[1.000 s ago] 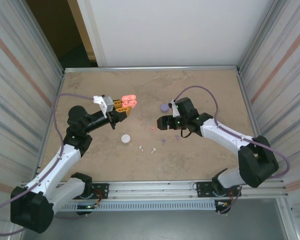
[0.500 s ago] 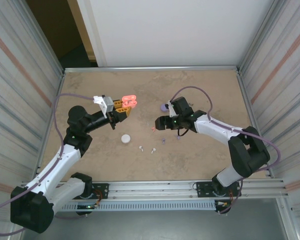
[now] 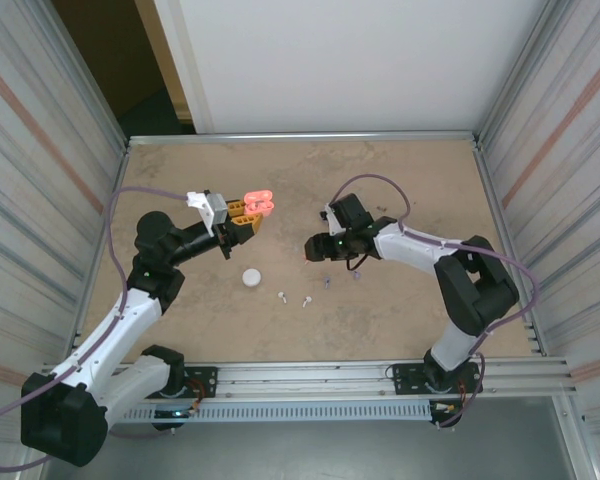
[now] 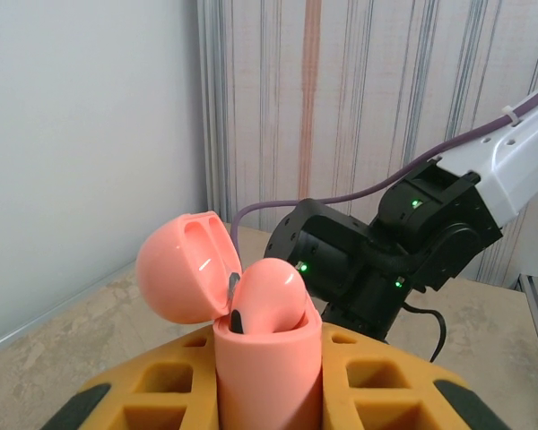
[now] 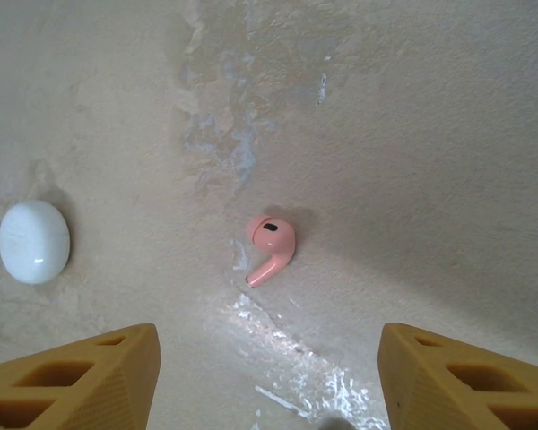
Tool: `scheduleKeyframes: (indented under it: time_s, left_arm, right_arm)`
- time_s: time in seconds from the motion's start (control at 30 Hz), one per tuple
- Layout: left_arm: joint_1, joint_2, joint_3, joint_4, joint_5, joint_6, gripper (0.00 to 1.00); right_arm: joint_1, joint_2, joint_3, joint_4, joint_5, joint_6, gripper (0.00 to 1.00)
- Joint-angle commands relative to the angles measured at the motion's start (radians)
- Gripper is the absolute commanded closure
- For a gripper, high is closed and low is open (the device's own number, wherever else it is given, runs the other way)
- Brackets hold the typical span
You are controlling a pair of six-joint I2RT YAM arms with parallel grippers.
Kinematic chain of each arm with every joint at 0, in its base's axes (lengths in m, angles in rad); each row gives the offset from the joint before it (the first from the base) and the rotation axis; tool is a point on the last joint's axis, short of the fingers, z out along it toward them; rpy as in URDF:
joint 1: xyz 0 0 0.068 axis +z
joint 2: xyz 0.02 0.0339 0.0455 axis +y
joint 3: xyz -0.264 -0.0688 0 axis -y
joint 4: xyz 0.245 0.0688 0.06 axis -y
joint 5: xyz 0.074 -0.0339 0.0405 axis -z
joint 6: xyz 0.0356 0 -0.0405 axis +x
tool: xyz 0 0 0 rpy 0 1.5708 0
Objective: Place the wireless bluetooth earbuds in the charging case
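The left gripper is clamping tight around the coral-red charging case, holding it upright above the table with its lid hanging open. The right gripper is hovering low over a coral-red earbud that is lying on the table, its fingers standing apart on either side and gripping nothing. A white charging case is sitting off to one side, and white earbuds and purple earbuds are lying nearby
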Motion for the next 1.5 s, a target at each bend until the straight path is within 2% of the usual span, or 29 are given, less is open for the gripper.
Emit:
scheduleKeyframes:
  time_s: [0.0,0.5,0.63,1.47]
  left_arm:
    - [0.005,-0.026,0.022,0.033,0.019,-0.011,1.0]
    - [0.005,-0.029,0.021,0.035,0.023,-0.015,1.0]
    - [0.006,-0.028,0.023,0.035,0.025,-0.015,1.0]
    - [0.005,-0.03,0.024,0.033,0.03,-0.014,1.0]
  right_arm:
    - [0.013,0.038,0.05,0.006,-0.024,0.02,0.39]
    - [0.024,0.158,0.108,0.037,-0.049,0.061,0.49]
    - [0.025,0.178,0.112,0.044,-0.058,0.064,0.54]
    - [0.025,0.273,0.136,0.067,-0.066,0.068,0.66]
